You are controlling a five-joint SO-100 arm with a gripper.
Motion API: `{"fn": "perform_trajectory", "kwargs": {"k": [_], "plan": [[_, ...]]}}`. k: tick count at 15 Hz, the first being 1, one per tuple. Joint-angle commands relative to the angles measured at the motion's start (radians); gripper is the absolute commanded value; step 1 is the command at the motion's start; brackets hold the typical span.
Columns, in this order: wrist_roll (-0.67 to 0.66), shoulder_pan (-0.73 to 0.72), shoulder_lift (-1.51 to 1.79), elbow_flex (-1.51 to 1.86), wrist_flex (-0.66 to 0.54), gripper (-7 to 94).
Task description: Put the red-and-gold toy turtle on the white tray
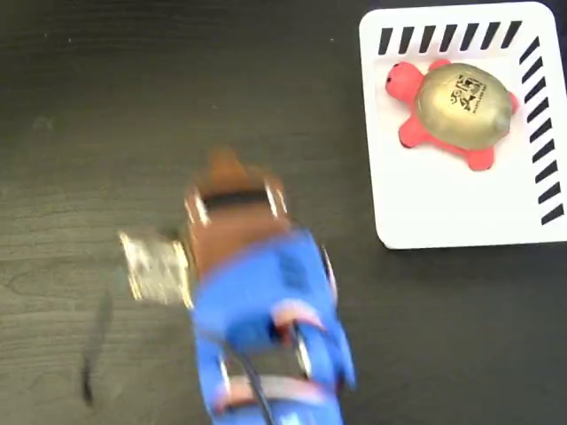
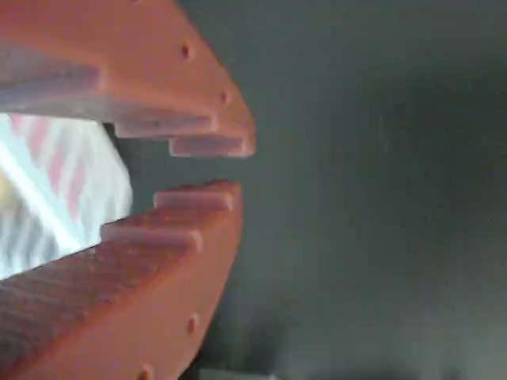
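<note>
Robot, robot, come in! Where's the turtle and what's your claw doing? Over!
Gripper empty, jaws slightly apart, over bare dark table. Red-and-gold toy turtle sitting on the white tray, clear of the arm. Nothing in the way.

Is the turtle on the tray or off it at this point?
On it. In the fixed view the turtle lies shell up, wholly inside the tray rim, near its striped top edge, with the gripper away over the dark table.

In the fixed view the arm [image 1: 257, 310] is smeared by motion blur and cut off by the bottom edge; its gripper tip cannot be made out there. The white tray [image 1: 443, 204] runs off the right edge. In the wrist view, a pale striped blur behind the 2 fingers [image 2: 158, 261] is unreadable.
</note>
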Motion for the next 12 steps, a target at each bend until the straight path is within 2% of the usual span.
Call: {"fn": "perform_trajectory", "kwargs": {"k": [1,3,5,7,12], "plan": [[0.011,0.003,0.196,0.084,0.12,0],[-0.008,-0.014,0.371,0.144,0.299,0],[-0.028,-0.009,0.486,0.175,0.422,0],[-0.025,0.02,0.529,0.179,0.465,0],[-0.014,0.032,0.529,0.179,0.468,0]]}}
